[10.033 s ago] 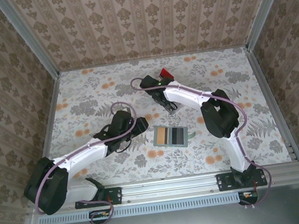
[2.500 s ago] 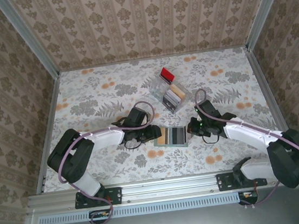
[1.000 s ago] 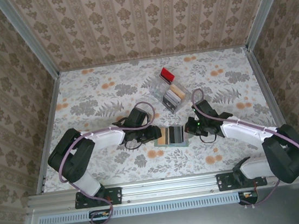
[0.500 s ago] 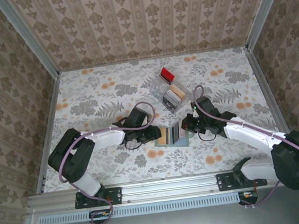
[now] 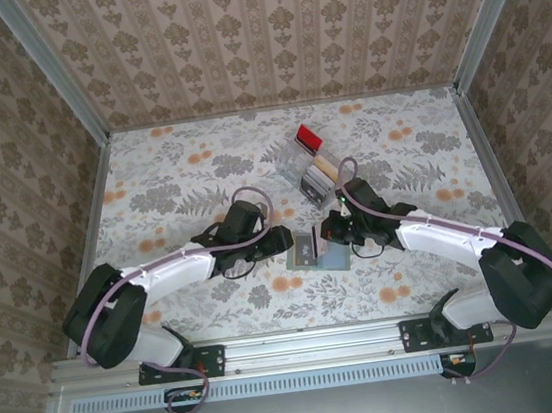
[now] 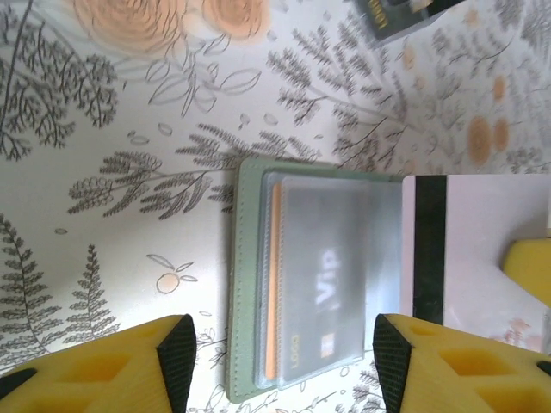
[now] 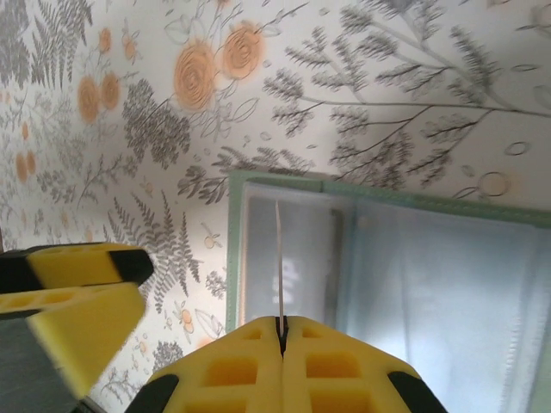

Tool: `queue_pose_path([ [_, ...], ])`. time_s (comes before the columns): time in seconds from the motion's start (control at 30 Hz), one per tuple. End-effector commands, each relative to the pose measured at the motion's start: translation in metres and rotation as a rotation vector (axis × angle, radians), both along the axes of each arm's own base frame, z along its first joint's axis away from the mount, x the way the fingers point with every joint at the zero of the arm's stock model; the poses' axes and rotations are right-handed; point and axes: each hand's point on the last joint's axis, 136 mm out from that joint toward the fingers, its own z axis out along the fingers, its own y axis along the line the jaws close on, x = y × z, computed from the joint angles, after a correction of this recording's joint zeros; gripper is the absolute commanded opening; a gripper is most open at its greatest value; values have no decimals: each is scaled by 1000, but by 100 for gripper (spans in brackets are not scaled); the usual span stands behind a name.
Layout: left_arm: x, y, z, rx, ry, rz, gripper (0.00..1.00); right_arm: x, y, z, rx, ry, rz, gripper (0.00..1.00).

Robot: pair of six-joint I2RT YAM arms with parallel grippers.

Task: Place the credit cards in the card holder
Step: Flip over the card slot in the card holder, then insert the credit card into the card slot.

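Roughly midway, I judge: the card holder (image 5: pixel 314 254) lies open at mid-frame with a grey card (image 6: pixel 323 284) slotted in, the right gripper (image 7: pixel 281 325) pinches a white card (image 6: pixel 469 258) over it, the left gripper (image 6: pixel 280 361) gapes wide and empty at its edge, and more cards (image 5: pixel 324 168) wait in the clear tray (image 5: pixel 310 184) above.

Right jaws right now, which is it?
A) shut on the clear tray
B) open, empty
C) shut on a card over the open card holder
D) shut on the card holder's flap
C: the left wrist view shows a striped card held over the open card holder, and the right wrist view has the right jaws closed on that card's edge.
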Motion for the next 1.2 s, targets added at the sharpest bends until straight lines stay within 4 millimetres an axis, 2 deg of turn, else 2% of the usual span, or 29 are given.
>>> queue_pose_path([
  [0.0,2,2,-5,39,-7,-12,59,-2,-8,-5,26,11,-29,1],
  [0.33,1,-15,-27,53,71,-73,54,-4,2,-23,94,28,-25,1],
  [0.4,0,-17,-29,58,78,-82,52,-5,0,-34,77,55,-32,1],
  [0.7,-5,-15,-42,82,112,-89,42,-9,0,-53,93,83,-44,1],
  [0.97,-8,-13,-48,109,126,-93,25,-12,4,-61,138,106,-63,2],
  [1.17,-11,-9,-51,131,133,-92,21,-19,-7,-66,114,118,-108,2],
])
